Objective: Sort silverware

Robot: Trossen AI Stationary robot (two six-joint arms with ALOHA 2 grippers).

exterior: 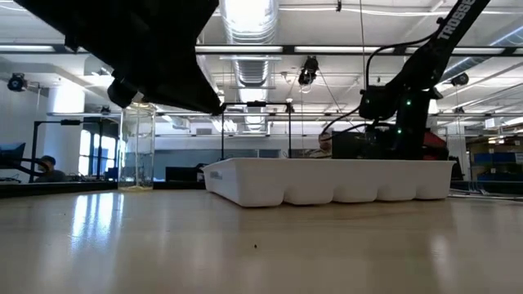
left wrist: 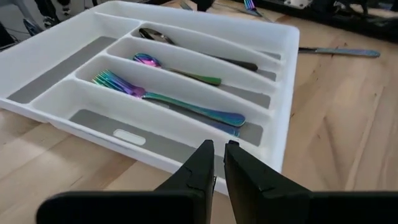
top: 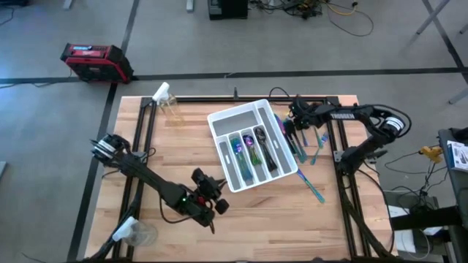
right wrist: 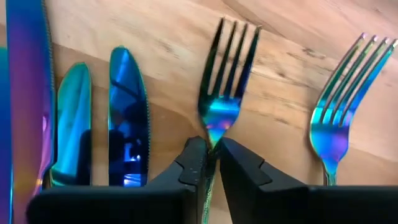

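Note:
The white tray (top: 252, 146) sits slantwise in the middle of the table, holding an iridescent fork (left wrist: 168, 99), an iridescent spoon (left wrist: 177, 70) and a dark spoon (left wrist: 199, 50) in separate compartments. Loose silverware lies on the wood right of the tray: knives (right wrist: 127, 112) and forks (right wrist: 342, 106) side by side. My right gripper (top: 296, 120) is over this row, shut on the middle fork (right wrist: 227, 74). My left gripper (top: 212, 197) hovers shut near the tray's near left corner, with nothing between its fingers (left wrist: 242, 168). My right gripper pinches the fork's neck (right wrist: 214, 134), just behind the tines, between its two fingertips. The fingers come from above, one on each side of the slim handle. The fork still lies on the wood.
A lone knife (top: 311, 183) lies on the table, nearer than the row of silverware. A clear spray bottle (top: 172, 109) stands at the far left, another at the near left. Bare wood lies between the tray and the near edge.

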